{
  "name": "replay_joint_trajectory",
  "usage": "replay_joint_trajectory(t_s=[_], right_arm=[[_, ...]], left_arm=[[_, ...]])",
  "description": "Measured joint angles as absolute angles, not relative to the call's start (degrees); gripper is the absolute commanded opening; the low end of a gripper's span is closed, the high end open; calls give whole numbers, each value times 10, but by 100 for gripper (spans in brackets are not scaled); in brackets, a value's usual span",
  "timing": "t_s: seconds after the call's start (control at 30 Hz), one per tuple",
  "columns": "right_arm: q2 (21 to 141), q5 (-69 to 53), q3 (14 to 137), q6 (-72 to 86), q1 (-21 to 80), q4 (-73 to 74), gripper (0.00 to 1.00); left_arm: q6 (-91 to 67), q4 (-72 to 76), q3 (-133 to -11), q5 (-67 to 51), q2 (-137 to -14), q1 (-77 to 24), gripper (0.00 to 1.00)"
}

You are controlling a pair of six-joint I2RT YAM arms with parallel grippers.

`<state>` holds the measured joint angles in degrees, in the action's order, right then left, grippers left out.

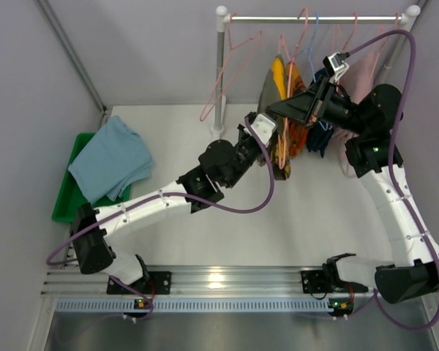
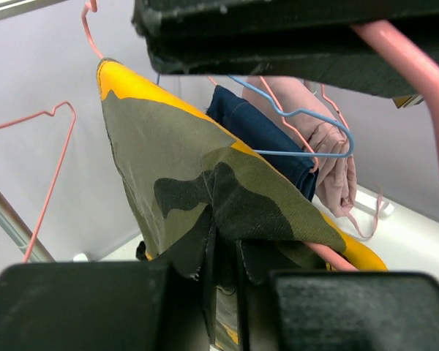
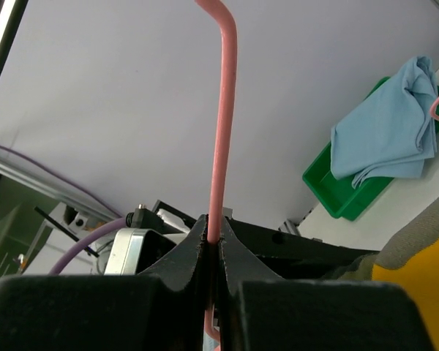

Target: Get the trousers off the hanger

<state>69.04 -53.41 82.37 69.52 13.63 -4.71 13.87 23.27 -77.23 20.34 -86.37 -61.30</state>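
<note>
Yellow patterned trousers (image 2: 205, 183) hang draped over a pink hanger (image 3: 223, 110) up by the rail (image 1: 314, 18), with the left tool (image 2: 223, 292) pinched tight on their lower cloth edge. Right tool (image 3: 212, 256) is clamped on the hanger's wire. Light blue trousers (image 1: 110, 161) lie heaped on the green bin (image 1: 62, 208) at the worktop's (image 1: 314, 219) left edge.

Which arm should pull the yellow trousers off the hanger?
Left, probably. The left gripper pinches the yellow trousers at their edge, while the right gripper is clamped on the pink hanger, holding it.
</note>
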Motion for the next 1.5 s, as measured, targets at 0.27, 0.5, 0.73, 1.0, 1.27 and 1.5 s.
replay_joint_trajectory(t_s=[0.27,0.5,0.73,1.0,1.27,1.5], right_arm=[[675,-539,799,693,106,-45,0],[677,-547,780,684,42,-31,0],[681,-554,780,680,11,-33,0],[681,-546,780,652,6,-17,0],[663,-530,732,589,0,-1,0],[631,-529,678,541,-1,42,0]], left_arm=[[136,191,-780,178,-853,-606,0],[136,135,-781,152,-811,-601,0],[146,117,-781,124,-790,-602,0],[148,96,-796,108,-790,-603,0],[169,71,-938,103,-834,-602,0],[219,73,-1049,103,-884,-602,0]])
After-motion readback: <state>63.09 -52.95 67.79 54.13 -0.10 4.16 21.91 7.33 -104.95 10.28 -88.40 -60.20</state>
